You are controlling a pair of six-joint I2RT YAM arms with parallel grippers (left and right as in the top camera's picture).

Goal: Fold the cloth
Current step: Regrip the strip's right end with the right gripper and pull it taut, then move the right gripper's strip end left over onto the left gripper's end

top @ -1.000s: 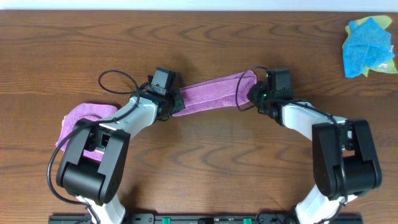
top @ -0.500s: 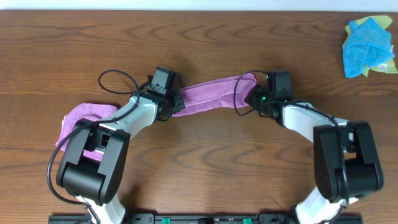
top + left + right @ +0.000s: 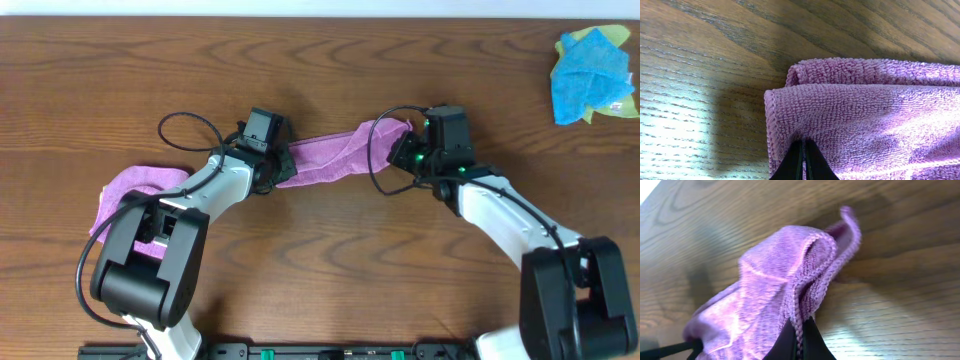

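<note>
Cloth (image 3: 865, 115) hem (image 3: 770, 125) shows only in wrist views.

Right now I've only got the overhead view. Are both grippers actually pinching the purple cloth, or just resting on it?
Observer: The left wrist view shows the left gripper shut on the cloth, pinching just inside its stitched hem.
Operator: And the right one?
Observer: The right wrist view shows the right gripper shut on the hem too, with the cloth bunched into a raised fold above it.
Operator: Is the left end a single layer?
Observer: No. In the left wrist view a second, rolled layer lies just beyond the pinched one.
</note>
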